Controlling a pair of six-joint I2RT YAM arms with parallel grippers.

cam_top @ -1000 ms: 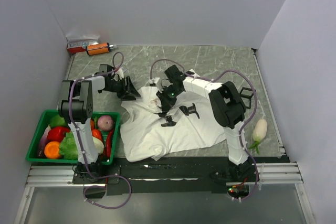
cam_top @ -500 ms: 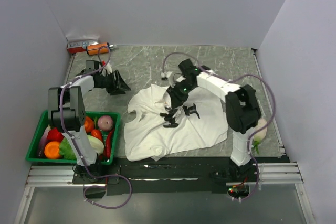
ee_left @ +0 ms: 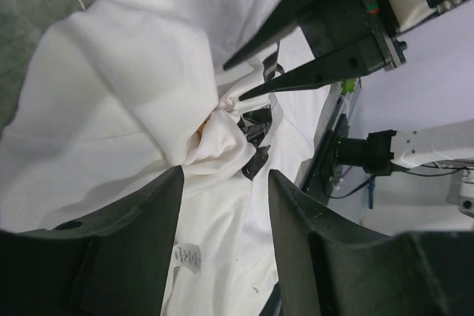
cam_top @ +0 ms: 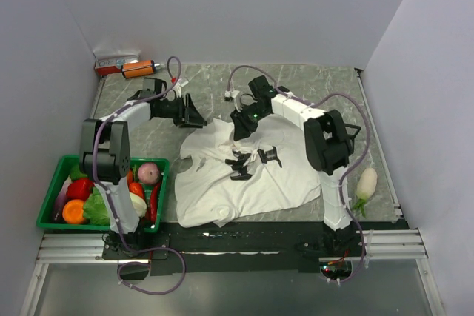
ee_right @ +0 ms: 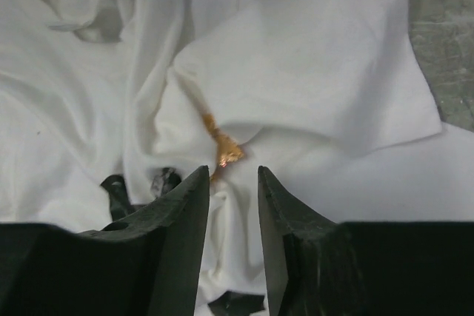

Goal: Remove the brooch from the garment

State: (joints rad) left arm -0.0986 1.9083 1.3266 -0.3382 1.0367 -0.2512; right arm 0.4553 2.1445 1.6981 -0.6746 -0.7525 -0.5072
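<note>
Vs 1 s ago: L gripper has lifted off the garment's far-left corner. It was pulled back over bare table half a s ago and now sits right by the far-left corner of the garment. R gripper has shifted from mid-shirt up to the shirt's far edge. R arm is posed much as before, its elbow in about the same place. The cloth differs little: the part that spread toward L arm still does, and a small raised bunch sits at the far edge near mid-shirt.

Pose: L arm rises from its base beside the green basket. Its forearm runs rightward and the wrist points at the bunch. Its jaws stand about half open w/ nothing between them, only cloth below.

R arm arcs over the far side of the shirt, gripper angled down-left into the same bunch. Its 2 fingers are parted by a modest gap and clamp nothing. In L wrist view their tips reach the crumpled fold.

Brooch: tiny orange piece sitting on a fold of the garment, just ahead of R fingertips, still on the cloth. L wrist view shows an orange glimpse in that fold. Top view: too small to make out.
</note>
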